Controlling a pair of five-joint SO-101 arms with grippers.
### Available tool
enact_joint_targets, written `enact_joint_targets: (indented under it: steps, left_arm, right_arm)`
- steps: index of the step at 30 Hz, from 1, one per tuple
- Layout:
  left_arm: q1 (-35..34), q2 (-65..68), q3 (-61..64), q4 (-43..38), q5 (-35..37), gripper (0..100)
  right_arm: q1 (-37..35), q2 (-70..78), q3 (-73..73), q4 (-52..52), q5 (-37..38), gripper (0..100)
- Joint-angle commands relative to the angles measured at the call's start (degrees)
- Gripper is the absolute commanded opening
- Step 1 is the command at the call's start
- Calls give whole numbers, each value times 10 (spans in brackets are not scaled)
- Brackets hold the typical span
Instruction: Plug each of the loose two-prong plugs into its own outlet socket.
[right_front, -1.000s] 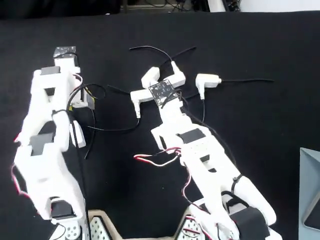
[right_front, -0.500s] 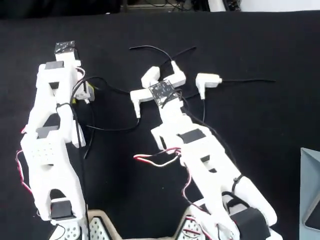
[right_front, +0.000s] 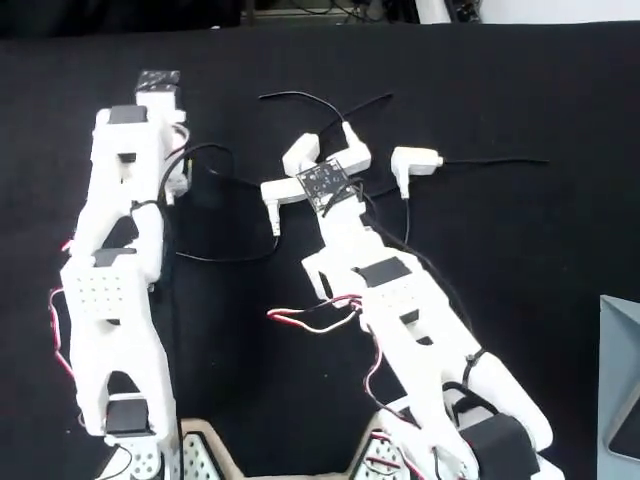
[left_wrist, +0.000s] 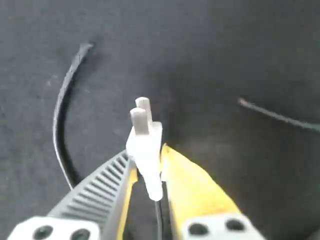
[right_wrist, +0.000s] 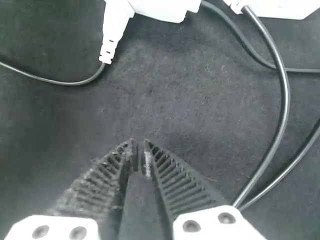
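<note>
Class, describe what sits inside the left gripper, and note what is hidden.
A white two-prong plug sits clamped in the left gripper, prongs pointing outward, black cord running back between the fingers. The fingers cover the plug's sides.

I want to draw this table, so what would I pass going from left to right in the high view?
First the left arm, its left gripper clamping a two-prong plug → cluster of white outlet pieces → separate white connector → grey object at the right edge.
</note>
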Motion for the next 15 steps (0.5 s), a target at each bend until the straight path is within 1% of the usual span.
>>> enact_joint_targets:
  steps: [1,7,11,13,15]
  left_arm:
    - [38,-84,-82,93,-30,28]
    - [78,-163,-133,196,-69,28]
    - [85,-211,-127,219,-94,28]
    - [82,-232,-109,219,-135,28]
    - [85,-253,-79,219,-200,28]
  right_arm:
    - [11,-21,-2,-7,2,12]
    - [14,-21,-2,-7,2,12]
    - [20,-22,-2,-9,2,12]
    - [37,-24,-6,-10,2,12]
    - [61,-25,-11,-10,2,12]
